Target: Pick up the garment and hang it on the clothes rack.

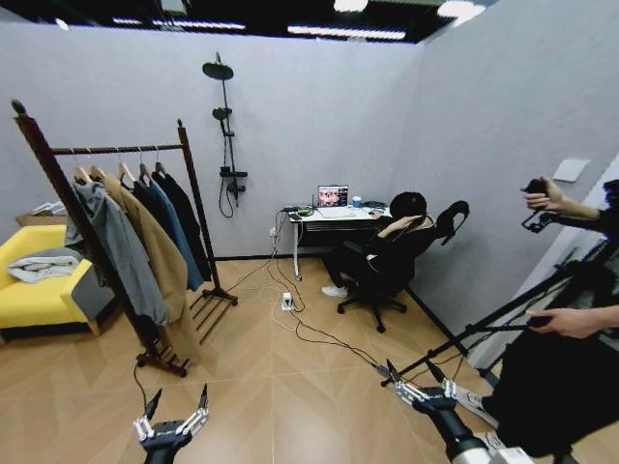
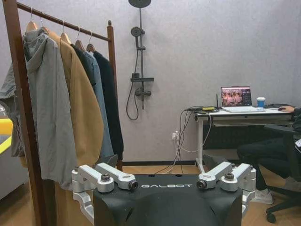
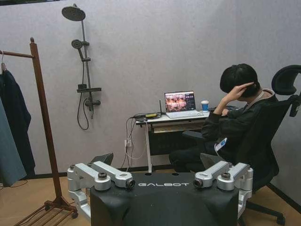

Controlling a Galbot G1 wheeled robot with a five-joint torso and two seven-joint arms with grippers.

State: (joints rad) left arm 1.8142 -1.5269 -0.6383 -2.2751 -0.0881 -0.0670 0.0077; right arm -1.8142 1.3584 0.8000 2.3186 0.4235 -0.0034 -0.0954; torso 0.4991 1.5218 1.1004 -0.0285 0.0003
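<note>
Left claw (image 1: 177, 395) first: I'm seeing it held level well above the floor with fingers spread, gripping nothing. Ahead of it and to its left, the rack (image 1: 117, 149) is standing with the black jacket (image 1: 186, 220) hanging at the far end of its bar. Right claw (image 1: 414, 376) is hanging open, empty, well apart from both.

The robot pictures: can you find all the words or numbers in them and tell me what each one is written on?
"GALBOT" on the black body of the left gripper, in the left wrist view.
"GALBOT" on the black body of the right gripper, in the right wrist view.
The laptop screen on the desk shows a picture, too small to read.
The paper cup beside it has marks too small to read.
</note>
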